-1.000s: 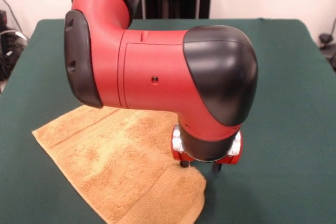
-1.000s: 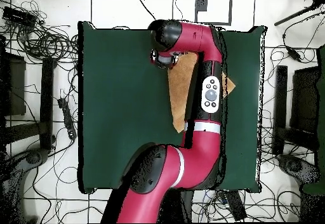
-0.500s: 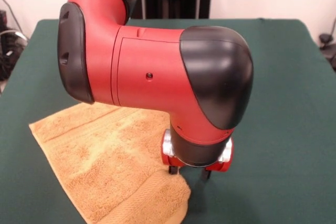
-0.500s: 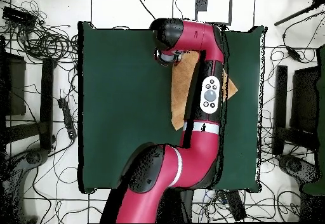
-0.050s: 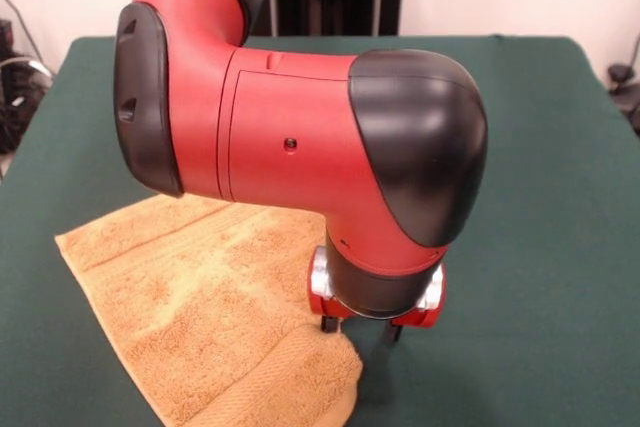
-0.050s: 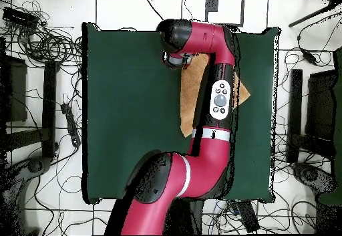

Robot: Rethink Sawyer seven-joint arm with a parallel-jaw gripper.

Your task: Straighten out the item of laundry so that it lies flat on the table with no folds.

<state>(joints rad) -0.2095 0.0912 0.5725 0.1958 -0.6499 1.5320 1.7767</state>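
The item of laundry [image 5: 210, 317] is a golden-orange terry towel spread on the green table [image 5: 540, 197], with its near right corner thick and rounded as if doubled over. My gripper [image 5: 360, 331] hangs straight down over that corner. Its two dark fingertips [image 5: 328, 325] stand apart, just above or touching the towel's edge, with nothing clamped between them. The big red and black arm hides the towel's far side. In the overhead view the towel [image 6: 191, 93] shows as a narrow strip beside the arm, with the gripper [image 6: 176, 61] at its end near the table [image 6: 127, 113] edge.
Broad green felt lies bare to the right of the gripper in the front view. Cables and stands crowd the floor around the table in the overhead view. The arm's elbow spans the table's middle.
Over the last second the gripper shifted a little to the left, and the towel's corners slid left with it. In the last half second almost nothing moved.
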